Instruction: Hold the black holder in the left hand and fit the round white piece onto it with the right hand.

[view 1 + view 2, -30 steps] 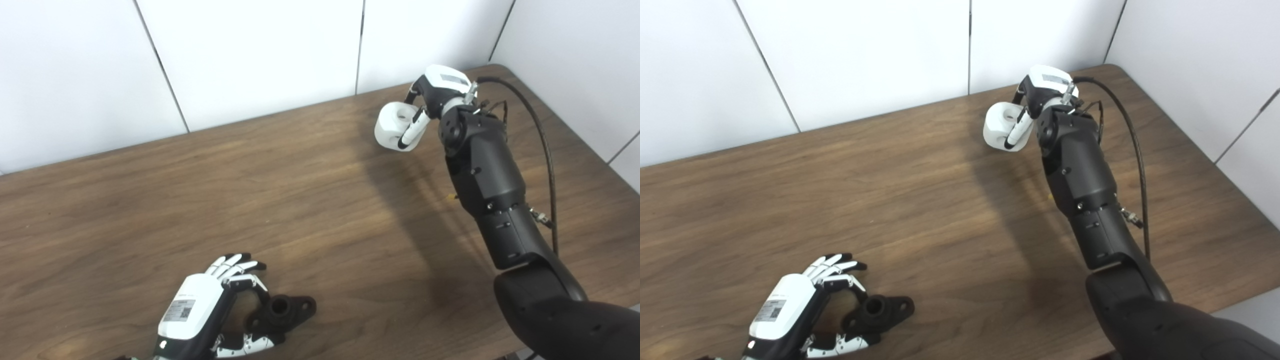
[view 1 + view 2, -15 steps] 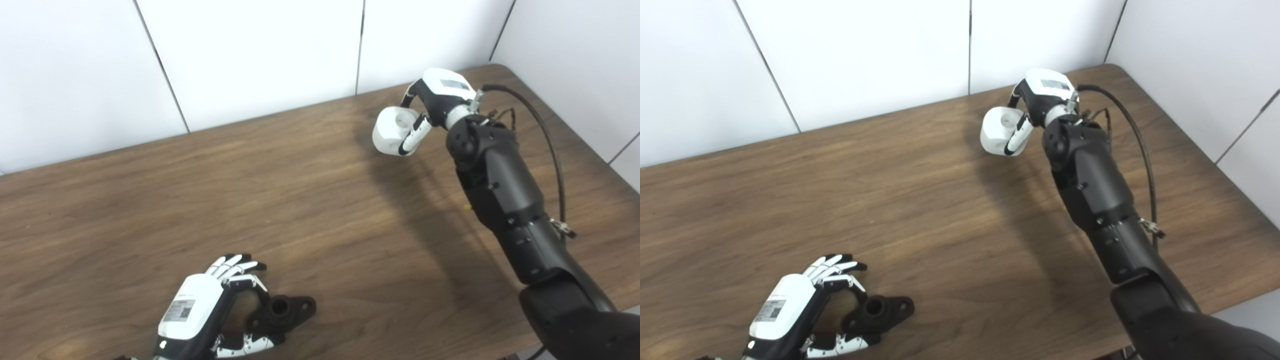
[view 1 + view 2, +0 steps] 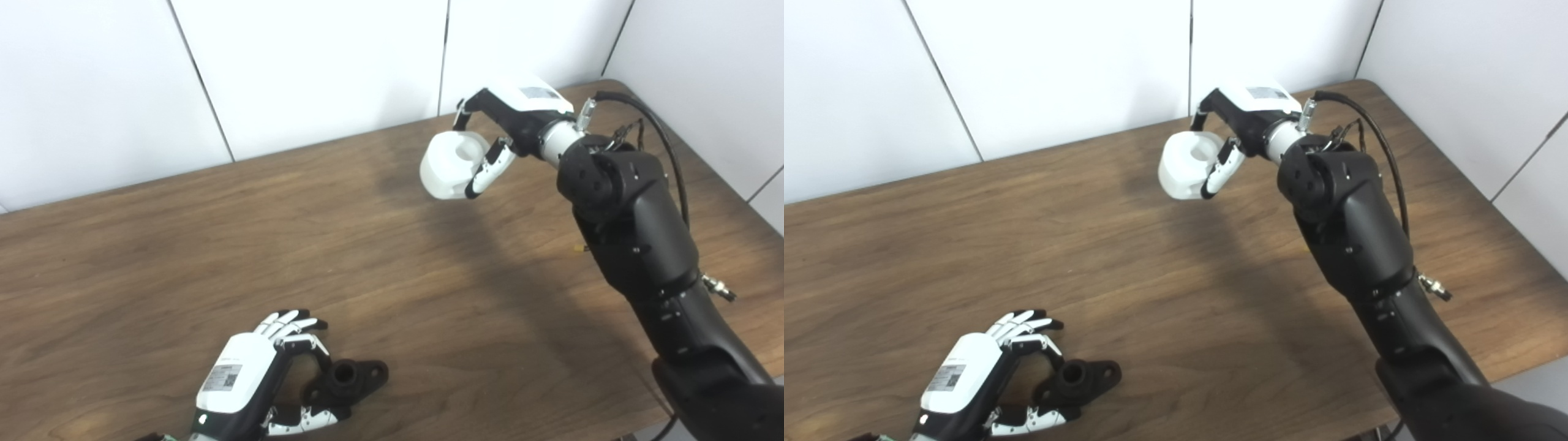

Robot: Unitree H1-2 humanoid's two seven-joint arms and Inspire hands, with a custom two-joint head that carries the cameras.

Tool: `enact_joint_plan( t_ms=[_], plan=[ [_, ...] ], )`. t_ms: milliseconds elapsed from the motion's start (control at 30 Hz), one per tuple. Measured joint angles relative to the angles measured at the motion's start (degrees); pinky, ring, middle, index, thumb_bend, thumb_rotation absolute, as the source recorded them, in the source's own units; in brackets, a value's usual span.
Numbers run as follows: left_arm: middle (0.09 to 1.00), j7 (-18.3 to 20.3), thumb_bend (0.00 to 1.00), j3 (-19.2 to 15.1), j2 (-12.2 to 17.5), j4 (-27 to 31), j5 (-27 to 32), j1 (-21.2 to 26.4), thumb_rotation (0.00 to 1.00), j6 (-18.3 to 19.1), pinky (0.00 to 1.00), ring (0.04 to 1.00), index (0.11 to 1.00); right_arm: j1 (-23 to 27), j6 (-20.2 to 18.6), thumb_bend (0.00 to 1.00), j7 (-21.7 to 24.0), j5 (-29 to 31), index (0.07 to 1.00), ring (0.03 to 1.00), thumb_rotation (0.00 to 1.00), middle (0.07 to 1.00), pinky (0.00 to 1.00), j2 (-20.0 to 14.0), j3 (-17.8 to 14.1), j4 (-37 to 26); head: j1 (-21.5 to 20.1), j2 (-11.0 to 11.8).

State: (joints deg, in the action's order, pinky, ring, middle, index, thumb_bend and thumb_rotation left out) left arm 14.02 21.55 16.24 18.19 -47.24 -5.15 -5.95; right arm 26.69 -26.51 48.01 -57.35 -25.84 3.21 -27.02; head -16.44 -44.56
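Note:
The black holder (image 3: 350, 378) lies flat on the table near the front edge, with its round socket facing up. My left hand (image 3: 248, 380) rests beside its left end, fingers apart and curved, the thumb (image 3: 306, 420) lying along the holder's near side; the hand grips it. My right hand (image 3: 511, 119) is shut on the round white piece (image 3: 449, 164) and holds it in the air above the back of the table, its hollow side up. The piece also shows in the right eye view (image 3: 1187, 164).
The brown wooden table (image 3: 184, 245) meets white wall panels at the back and on the right. A black cable (image 3: 661, 141) loops from my right wrist along the forearm. The table's front edge is close to my left hand.
My right hand has carried the white piece up and to the left, away from the back right corner. My left hand and the black holder have not moved.

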Motion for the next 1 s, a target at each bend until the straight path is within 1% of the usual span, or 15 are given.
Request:
enact_joint_plan(
  t_ms=[67,100,200,300,367,433,500,600,800,833,900,1000],
  plan=[
    [0.814,0.1,0.52,0.2,-0.3,0.0,-0.3,0.1,0.05,0.3,0.91,0.897,0.487,0.0,0.0,0.53,1.8,0.3,0.483,0.869,0.14,0.821,0.88,0.5,0.2,-1.8,1.0,-0.5],
    [0.816,0.4,0.52,0.3,-0.4,0.1,-0.4,0.1,0.05,0.5,0.92,0.899,0.487,0.0,0.0,0.53,2.4,0.4,0.483,0.864,0.14,0.818,0.86,0.6,0.3,-2.4,2.4,-1.1],
    [0.819,1.0,0.52,0.6,-0.9,0.4,-0.7,0.3,0.05,1.5,0.92,0.901,0.487,-0.3,0.0,0.53,4.6,0.3,0.483,0.861,0.14,0.82,0.85,2.0,0.3,-4.6,3.7,-2.1],
    [0.824,1.9,0.52,0.8,-1.2,0.8,-1.0,0.6,0.05,2.4,0.92,0.903,0.487,-1.0,-0.1,0.53,7.5,-0.3,0.483,0.866,0.14,0.828,0.87,4.6,0.2,-8.1,5.0,-3.0],
    [0.824,2.2,0.52,1.0,-1.3,0.9,-1.3,0.9,0.05,2.7,0.93,0.904,0.488,-1.8,-0.1,0.53,9.7,-0.6,0.483,0.867,0.14,0.83,0.87,6.7,-0.2,-10.6,5.5,-3.2],
    [0.825,2.6,0.52,1.2,-1.5,1.1,-1.7,1.1,0.05,3.4,0.93,0.904,0.488,-2.9,-0.1,0.53,12.0,-0.6,0.483,0.867,0.14,0.832,0.87,8.6,-0.7,-12.9,6.8,-4.0],
    [0.826,2.8,0.52,1.4,-1.8,1.3,-2.0,1.1,0.05,4.2,0.93,0.904,0.488,-3.6,-0.1,0.53,14.2,-0.7,0.483,0.869,0.14,0.835,0.89,9.3,-1.0,-14.7,8.4,-5.0],
    [0.824,2.9,0.52,1.8,-2.4,1.4,-2.5,1.2,0.05,5.0,0.93,0.904,0.488,-4.4,-0.1,0.53,17.1,-1.1,0.483,0.872,0.14,0.839,0.93,9.9,-1.6,-18.1,9.6,-5.8],
    [0.82,3.1,0.52,2.4,-2.7,1.4,-2.7,1.7,0.05,6.0,0.94,0.905,0.488,-4.6,-0.1,0.53,17.6,-2.6,0.482,0.878,0.14,0.84,0.98,10.1,-1.8,-22.5,10.2,-6.8],
    [0.821,3.1,0.52,2.5,-2.7,1.4,-2.7,1.8,0.05,6.2,0.94,0.907,0.488,-4.7,-0.1,0.53,17.6,-2.6,0.482,0.881,0.14,0.843,0.99,10.1,-1.6,-22.9,10.2,-6.8],
    [0.822,3.3,0.52,2.7,-2.7,1.5,-2.8,2.0,0.05,6.7,0.94,0.907,0.488,-5.0,0.0,0.53,17.7,-2.7,0.483,0.88,0.14,0.841,0.98,10.0,-0.9,-23.9,10.6,-7.6],
    [0.82,4.0,0.52,2.9,-2.8,1.8,-3.0,2.3,0.05,7.0,0.94,0.904,0.488,-5.6,0.2,0.53,17.7,-2.7,0.483,0.878,0.14,0.84,0.98,9.9,0.5,-25.0,10.7,-7.7]
  ],
)
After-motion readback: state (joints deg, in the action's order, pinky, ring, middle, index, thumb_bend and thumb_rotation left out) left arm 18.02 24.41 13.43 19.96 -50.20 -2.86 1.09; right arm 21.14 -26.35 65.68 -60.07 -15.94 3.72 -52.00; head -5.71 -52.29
